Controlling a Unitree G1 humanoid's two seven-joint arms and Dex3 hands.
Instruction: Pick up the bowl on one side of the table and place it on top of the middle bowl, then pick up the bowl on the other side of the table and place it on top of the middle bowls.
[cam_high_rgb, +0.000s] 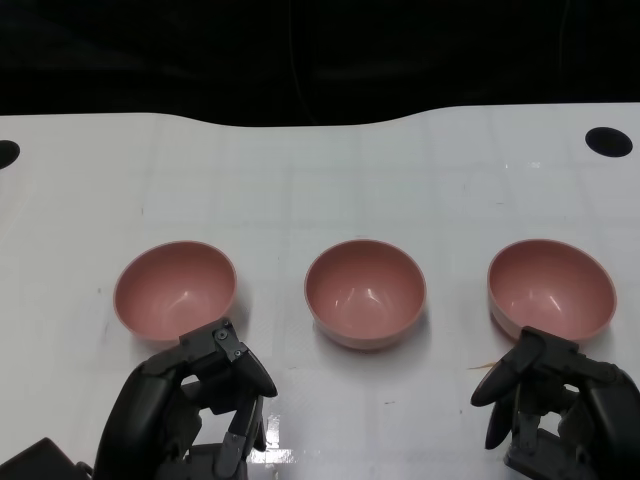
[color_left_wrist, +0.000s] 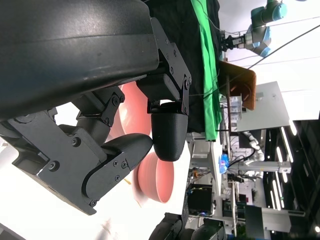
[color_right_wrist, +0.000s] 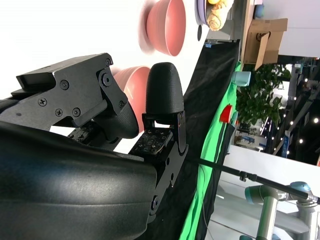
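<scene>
Three pink bowls stand in a row on the white table (cam_high_rgb: 320, 170): the left bowl (cam_high_rgb: 175, 290), the middle bowl (cam_high_rgb: 365, 292) and the right bowl (cam_high_rgb: 551, 288), all upright and empty. My left hand (cam_high_rgb: 190, 410) hovers just in front of the left bowl, fingers closed, holding nothing. My right hand (cam_high_rgb: 560, 405) sits just in front of the right bowl, also empty with fingers closed. In the left wrist view the left bowl (color_left_wrist: 131, 112) shows past the fingers (color_left_wrist: 167, 135). The right wrist view shows the right bowl (color_right_wrist: 131, 87) behind the fingers (color_right_wrist: 164, 90) and the middle bowl (color_right_wrist: 167, 25) beyond.
A black round hole (cam_high_rgb: 608, 141) lies at the table's far right and another (cam_high_rgb: 5, 153) at the far left. Beyond the curved far edge everything is dark. The wrist views show green cloth (color_left_wrist: 207, 75) and lab equipment past the table.
</scene>
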